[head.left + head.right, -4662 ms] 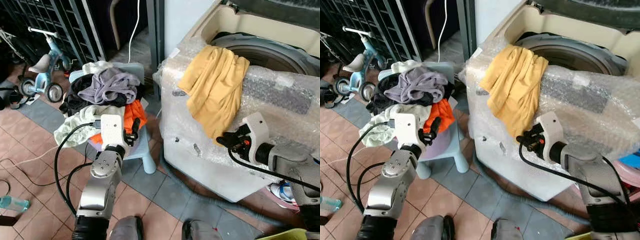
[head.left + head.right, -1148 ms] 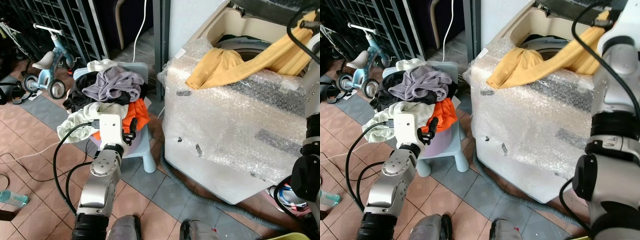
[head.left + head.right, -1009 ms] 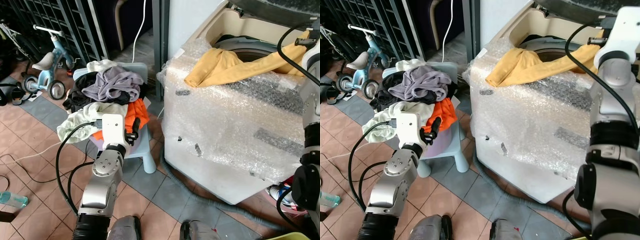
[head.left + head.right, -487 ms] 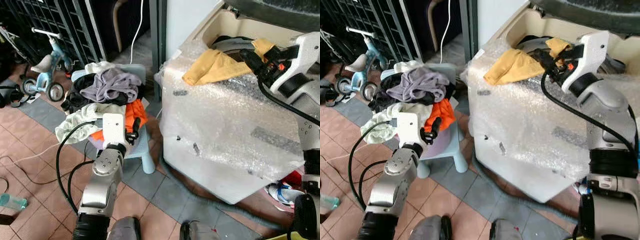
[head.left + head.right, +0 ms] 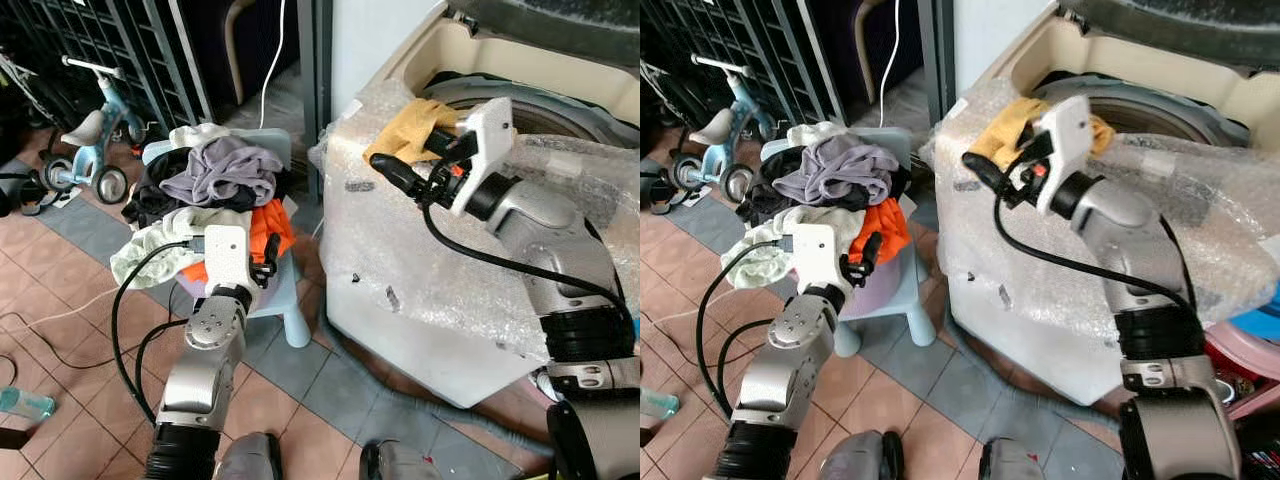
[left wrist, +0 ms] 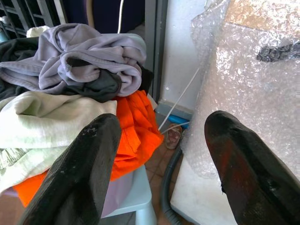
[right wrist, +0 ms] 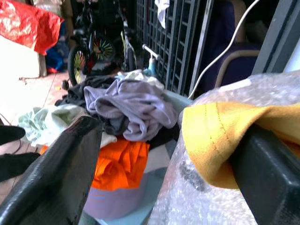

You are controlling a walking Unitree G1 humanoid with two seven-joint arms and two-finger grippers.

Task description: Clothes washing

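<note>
Right gripper (image 5: 400, 172) hovers over the near left corner of the bubble-wrapped washing machine (image 5: 470, 270), its two black fingers spread wide, one of them tucked into the hanging end of the yellow garment (image 5: 408, 130). That garment lies bunched on the machine's top edge, its far part draped toward the open drum (image 5: 545, 105) and its near end drooping over the wrapped corner. Left gripper (image 5: 266, 262) waits low beside the small blue stool (image 5: 290, 300), fingers also well apart and empty, pointed at the pile of clothes (image 5: 205, 195) heaped on it: grey, black, pale green and orange pieces.

The yellow garment is only half in, so the risk is plain. If the right gripper closes on a thin fold near the hem, the cloth may slip free and slide down the slick wrap to the tiled floor (image 5: 70, 330). A pinch taken too deep could catch the bubble wrap along with the fabric and drag or tear it. Pushing without lifting may simply bunch the garment on the rim instead of tipping it into the drum.
</note>
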